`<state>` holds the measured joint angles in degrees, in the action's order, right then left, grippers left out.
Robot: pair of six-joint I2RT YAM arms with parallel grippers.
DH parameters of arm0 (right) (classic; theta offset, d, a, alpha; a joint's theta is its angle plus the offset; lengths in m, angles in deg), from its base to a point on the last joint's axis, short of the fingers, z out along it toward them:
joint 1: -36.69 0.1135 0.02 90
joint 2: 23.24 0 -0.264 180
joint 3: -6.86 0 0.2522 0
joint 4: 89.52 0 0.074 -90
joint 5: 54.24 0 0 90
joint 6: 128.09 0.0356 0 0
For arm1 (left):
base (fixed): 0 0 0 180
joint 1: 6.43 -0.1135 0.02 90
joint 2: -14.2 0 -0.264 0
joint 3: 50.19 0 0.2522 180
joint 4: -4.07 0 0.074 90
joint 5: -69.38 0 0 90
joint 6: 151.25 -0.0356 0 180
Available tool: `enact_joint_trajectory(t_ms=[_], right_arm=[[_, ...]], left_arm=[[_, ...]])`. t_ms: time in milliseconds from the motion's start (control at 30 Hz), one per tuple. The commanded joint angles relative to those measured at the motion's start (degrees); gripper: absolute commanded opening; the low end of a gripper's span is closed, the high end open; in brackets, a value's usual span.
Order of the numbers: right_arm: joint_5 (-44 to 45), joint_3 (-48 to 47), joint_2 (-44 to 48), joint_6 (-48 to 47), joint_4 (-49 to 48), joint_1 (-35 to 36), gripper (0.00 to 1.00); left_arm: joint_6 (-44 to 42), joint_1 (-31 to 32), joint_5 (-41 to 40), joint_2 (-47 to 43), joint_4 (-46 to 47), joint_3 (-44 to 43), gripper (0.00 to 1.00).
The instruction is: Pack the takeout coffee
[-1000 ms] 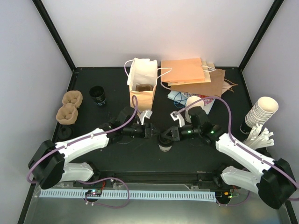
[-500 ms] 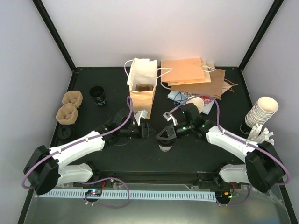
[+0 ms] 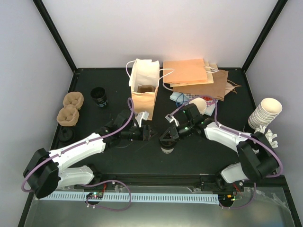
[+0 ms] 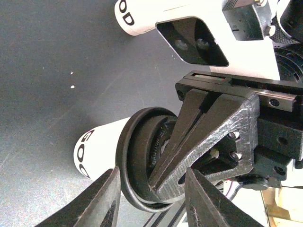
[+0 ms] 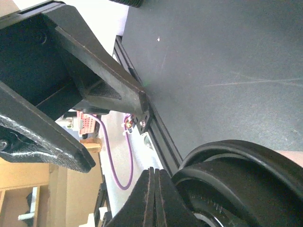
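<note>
One takeout coffee (image 3: pixel 167 149), a white cup (image 4: pixel 102 146) with a black lid (image 5: pixel 236 165), stands at the table's front middle. My right gripper (image 3: pixel 165 138) is shut with nothing between its fingers, and its tips (image 5: pixel 154 172) rest on the top of the lid. My left gripper (image 3: pixel 150 134) is open just left of the cup. In the left wrist view its fingers (image 4: pixel 106 198) stand apart before the lid's rim, gripping nothing. An open black container (image 3: pixel 99 96) stands at the back left.
An open paper bag (image 3: pixel 143 90) stands upright behind the grippers, with something brown inside. Flat brown bags (image 3: pixel 199 78) lie at the back right. Stacked lidless cups (image 3: pixel 265 113) are at the right edge. Pulp carriers (image 3: pixel 70 109) are at the left.
My right gripper has swung left over the lidded cup and shut on top of its lid. The left gripper has shifted slightly left and stayed open.
</note>
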<state>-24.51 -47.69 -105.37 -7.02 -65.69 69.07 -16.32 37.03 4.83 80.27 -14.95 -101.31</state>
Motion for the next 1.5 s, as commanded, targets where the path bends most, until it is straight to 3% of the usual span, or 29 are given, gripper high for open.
enact_joint_trajectory(t_ms=[0, 167, 300, 633, 1033, 1200, 1300, 1433, 1467], right_arm=[[2.64, -1.64, 1.80, -2.41, 5.80, -0.29, 0.01], [1.11, -5.23, 6.04, -1.61, 8.29, -0.39, 0.01], [0.62, -2.95, 7.04, -0.75, 6.23, -0.39, 0.01], [1.61, 2.50, -1.83, -4.06, 1.99, -1.43, 0.01], [5.21, -6.63, 9.14, -9.16, 17.70, -2.74, 0.11], [17.09, -11.76, 13.19, -13.12, 28.61, -2.10, 0.31], [32.34, -15.40, 14.88, -12.57, 36.28, 0.41, 0.58], [53.63, -21.23, 15.31, -6.29, 45.91, 7.33, 0.84], [57.34, -22.39, 15.71, -4.82, 47.37, 8.33, 0.96]], left_arm=[[-1.04, -0.28, 0.33, -0.32, -0.77, -0.16, 0.40], [-1.21, -0.22, 0.68, 0.02, -0.65, -0.50, 0.40], [-1.41, -0.24, 0.92, 0.46, -0.63, -0.56, 0.40], [-1.79, -0.22, 2.34, 1.84, -0.07, -0.56, 0.40], [-2.26, -0.22, 2.33, 2.28, 0.58, -0.97, 0.41], [-4.54, -0.22, -1.13, 0.67, -4.60, -3.37, 0.43], [-6.38, -0.28, -5.85, -2.08, -9.32, -4.99, 0.46], [-8.41, -0.40, -13.11, -7.21, -15.28, -6.51, 0.55], [-8.75, -0.44, -14.76, -8.39, -16.21, -6.65, 0.59]])
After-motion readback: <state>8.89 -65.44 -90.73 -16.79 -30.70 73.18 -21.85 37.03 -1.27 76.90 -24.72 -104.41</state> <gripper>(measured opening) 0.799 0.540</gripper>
